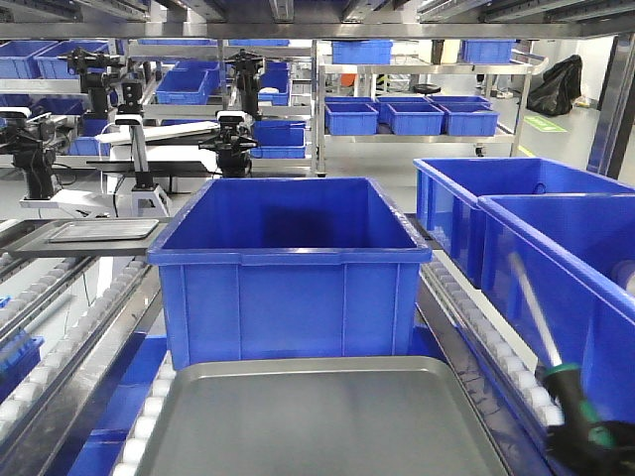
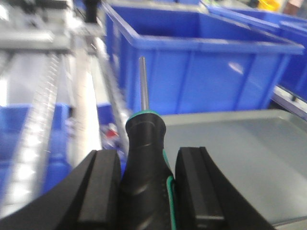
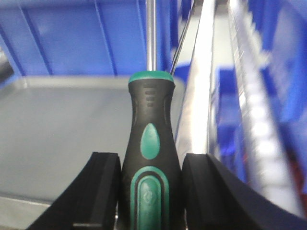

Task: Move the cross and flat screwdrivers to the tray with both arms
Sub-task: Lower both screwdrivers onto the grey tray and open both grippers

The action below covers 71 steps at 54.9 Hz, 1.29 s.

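My left gripper [image 2: 147, 184] is shut on a black-and-green screwdriver [image 2: 145, 153], its silver shaft pointing up and away, just left of the grey metal tray [image 2: 240, 158]. My right gripper [image 3: 149, 191] is shut on the other screwdriver [image 3: 149, 143], held over the tray's [image 3: 62, 124] right edge. In the front view that right-hand screwdriver [image 1: 566, 382] shows at the lower right, its shaft slanting up to the left, beside the tray [image 1: 317, 416]. The left gripper is out of the front view.
A large blue crate [image 1: 288, 268] stands directly behind the tray. Two more blue crates [image 1: 536, 248] line the right side. Roller conveyor rails [image 1: 60, 337] run along both sides. A small flat tray [image 1: 99, 231] and other robot arms [image 1: 129, 139] stand at the back left.
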Motion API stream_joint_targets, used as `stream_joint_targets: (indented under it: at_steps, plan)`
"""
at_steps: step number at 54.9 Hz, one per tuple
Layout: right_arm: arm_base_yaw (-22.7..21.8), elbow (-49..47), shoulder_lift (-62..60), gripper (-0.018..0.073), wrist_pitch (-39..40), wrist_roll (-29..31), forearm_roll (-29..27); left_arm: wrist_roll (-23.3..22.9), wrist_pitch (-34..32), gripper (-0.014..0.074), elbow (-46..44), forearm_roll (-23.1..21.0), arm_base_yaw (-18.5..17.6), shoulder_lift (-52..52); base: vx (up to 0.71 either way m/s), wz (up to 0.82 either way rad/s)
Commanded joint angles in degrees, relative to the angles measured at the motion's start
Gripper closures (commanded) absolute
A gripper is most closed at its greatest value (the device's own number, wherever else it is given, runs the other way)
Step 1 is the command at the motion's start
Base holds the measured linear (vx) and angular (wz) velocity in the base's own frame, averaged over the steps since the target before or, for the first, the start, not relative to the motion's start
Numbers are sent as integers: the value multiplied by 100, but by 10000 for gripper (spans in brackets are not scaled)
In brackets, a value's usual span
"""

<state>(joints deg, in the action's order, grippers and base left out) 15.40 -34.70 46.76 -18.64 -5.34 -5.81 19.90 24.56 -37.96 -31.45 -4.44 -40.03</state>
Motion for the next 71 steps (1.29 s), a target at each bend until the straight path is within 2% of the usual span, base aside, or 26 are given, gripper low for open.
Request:
stream_joint_targets:
  at_steps: [1, 3, 5, 9, 16, 21, 25, 26, 41, 52, 59, 71]
  plan:
    - [-8, -197, 321, 567, 640, 411, -561, 1033, -737, 596, -189, -1328, -60, -375, 0, 0]
    - [-8, -204, 494, 567, 669, 579, -867, 1420, -830, 596, -189, -1816, -118, -539, 0, 0]
    - [-8, -230, 653, 567, 710, 800, -1169, 1907, -943, 595, -189, -2508, -213, -785, 0, 0]
    - [-4, -369, 919, 567, 702, 1233, -1705, 2845, -1085, 595, -189, -3485, -438, -1195, 0, 0]
    - [222, -753, 1393, 567, 689, 1826, -2514, 4089, -1406, 594, -255, -5231, -868, -1872, 0, 0]
    - [587, -1022, 1786, 567, 700, 1998, -2846, 4833, -1433, 594, -457, -5946, -1220, -2346, 0, 0]
    - [788, -1234, 2139, 567, 730, 1992, -2988, 5014, -1475, 594, -633, -6275, -1425, -2698, 0, 0]
    - [861, -1415, 2390, 567, 735, 1992, -3104, 5033, -1483, 594, -797, -6397, -1577, -2999, 0, 0]
    - [850, -1673, 2964, 567, 947, 2010, -3267, 5033, -1429, 594, -1375, -6549, -2133, -4037, 0, 0]
    - [850, -1673, 3172, 547, 1020, 2107, -3244, 5033, -1456, 561, -1456, -6633, -2205, -4398, 0, 0]
    - [850, -1673, 3178, 456, 997, 2244, -3245, 5041, -1315, 442, -1456, -6633, -2205, -4447, 0, 0]
    - [850, -1673, 3178, 169, 992, 2269, -3245, 5085, -1251, 136, -1456, -6633, -2205, -4446, 0, 0]
